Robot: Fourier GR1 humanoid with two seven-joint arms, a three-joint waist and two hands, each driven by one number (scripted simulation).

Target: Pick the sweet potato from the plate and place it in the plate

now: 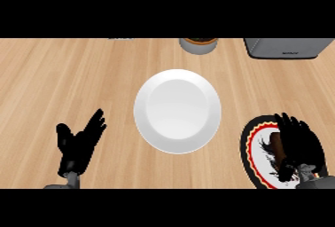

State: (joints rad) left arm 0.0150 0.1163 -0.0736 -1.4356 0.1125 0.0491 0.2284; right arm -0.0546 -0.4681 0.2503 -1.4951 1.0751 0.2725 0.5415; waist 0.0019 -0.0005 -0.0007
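A plain white plate [177,111] lies at the counter's middle with nothing on it. At the lower right lies a patterned plate [254,153] with a black rim, red and yellow rings and a white centre. My right hand [300,146] is over that plate, fingers stretched out toward the back, beside a brown sweet potato [277,144], of which only a sliver shows at the hand's left side. My left hand [78,142] rests at the lower left, open with fingers pointing up and away.
A grey pot [199,44] stands at the back centre edge. A grey appliance [288,48] sits at the back right. A small dark item [121,39] shows at the back left edge.
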